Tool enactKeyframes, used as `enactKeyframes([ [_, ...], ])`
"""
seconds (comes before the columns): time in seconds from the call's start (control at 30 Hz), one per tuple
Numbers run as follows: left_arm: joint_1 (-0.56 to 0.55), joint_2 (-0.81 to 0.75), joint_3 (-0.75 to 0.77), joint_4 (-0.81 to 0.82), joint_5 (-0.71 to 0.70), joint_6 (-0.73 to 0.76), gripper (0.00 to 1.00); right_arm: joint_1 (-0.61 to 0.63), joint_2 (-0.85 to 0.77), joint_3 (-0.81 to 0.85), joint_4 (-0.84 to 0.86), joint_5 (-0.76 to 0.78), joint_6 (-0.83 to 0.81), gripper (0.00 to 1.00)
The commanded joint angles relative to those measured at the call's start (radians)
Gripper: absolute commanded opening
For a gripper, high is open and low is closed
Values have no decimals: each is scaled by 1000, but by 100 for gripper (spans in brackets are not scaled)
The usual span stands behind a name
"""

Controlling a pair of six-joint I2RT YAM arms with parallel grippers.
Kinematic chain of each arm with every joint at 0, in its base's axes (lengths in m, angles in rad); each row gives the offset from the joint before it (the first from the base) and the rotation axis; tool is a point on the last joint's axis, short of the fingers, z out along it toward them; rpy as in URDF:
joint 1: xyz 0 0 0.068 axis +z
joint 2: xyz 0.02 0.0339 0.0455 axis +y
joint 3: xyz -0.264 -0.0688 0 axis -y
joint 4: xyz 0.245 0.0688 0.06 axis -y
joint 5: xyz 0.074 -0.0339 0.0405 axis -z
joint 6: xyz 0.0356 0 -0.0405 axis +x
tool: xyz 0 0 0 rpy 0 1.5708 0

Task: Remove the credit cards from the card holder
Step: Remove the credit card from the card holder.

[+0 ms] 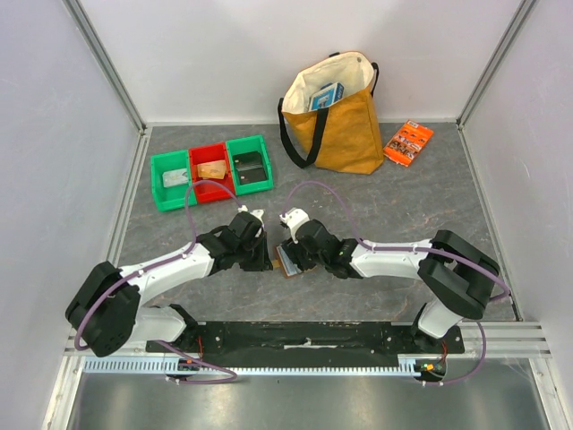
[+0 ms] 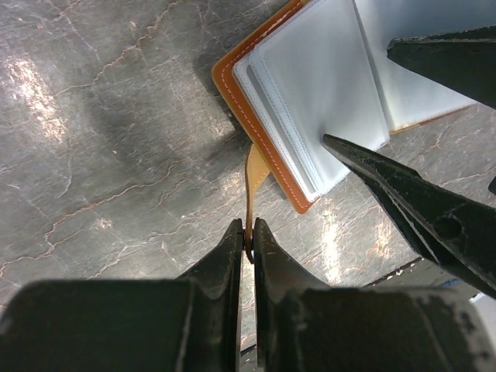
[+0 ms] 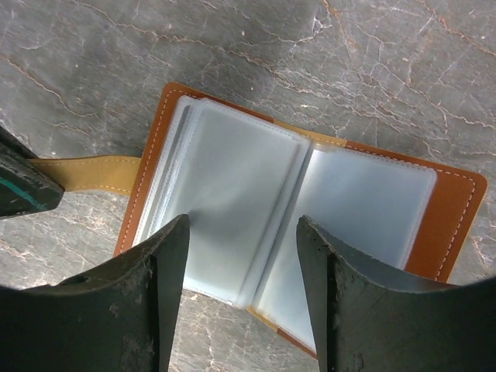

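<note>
The left gripper (image 2: 249, 232) was pinched shut on the end of the tab (image 2: 254, 174), which ran up to the brown edge of the card holder (image 2: 256, 116). The holder lay spread open on the grey table (image 2: 93, 155) between the two arms, its pale sleeves (image 3: 232, 178) facing up. The right gripper (image 3: 244, 225) hung over those sleeves with its jaws apart and nothing between them, one finger at either side of the fold. The credit cards were probably inside the sleeves, though the cloudy plastic hid them. The thin tab was the only anchor: a pull by the right gripper could slip it out of the pinch or drag the whole holder along. Closing on a sleeve instead of a card edge would merely lift or tear the page.
</note>
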Motion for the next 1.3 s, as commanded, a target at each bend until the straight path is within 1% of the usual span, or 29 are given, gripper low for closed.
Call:
enactKeyframes([
  [0.0,-2,-27,3,-6,18,-22,2,5,22,-13,37,22,-13,64],
  [0.13,-4,-30,1,-10,18,-21,2,3,25,-9,29,29,-15,60],
  [0.2,-5,-35,1,-15,13,-19,2,3,28,-6,14,72,-7,59],
  [0.3,-4,-44,0,-24,2,-18,2,3,31,2,-24,144,8,54],
  [0.4,-2,-52,-3,-35,-10,-15,2,3,23,4,-46,192,22,52],
  [0.43,-1,-53,-5,-35,-9,-13,2,5,17,7,-49,183,21,52],
  [0.57,-2,-47,-3,-30,-1,-15,2,3,-16,22,-26,45,33,53],
  [0.63,-2,-44,-2,-23,8,-18,2,3,-32,28,5,-24,51,56],
  [0.73,-2,-36,-2,-10,19,-21,2,3,-40,36,38,-70,73,61],
  [0.83,-2,-36,-3,-9,22,-22,2,3,-23,50,45,-97,67,68],
  [1.13,-4,-41,-9,-9,21,-24,2,5,39,56,37,-75,54,69],
  [1.27,-5,-41,-6,-10,18,-21,2,5,46,48,29,-57,50,66],
])
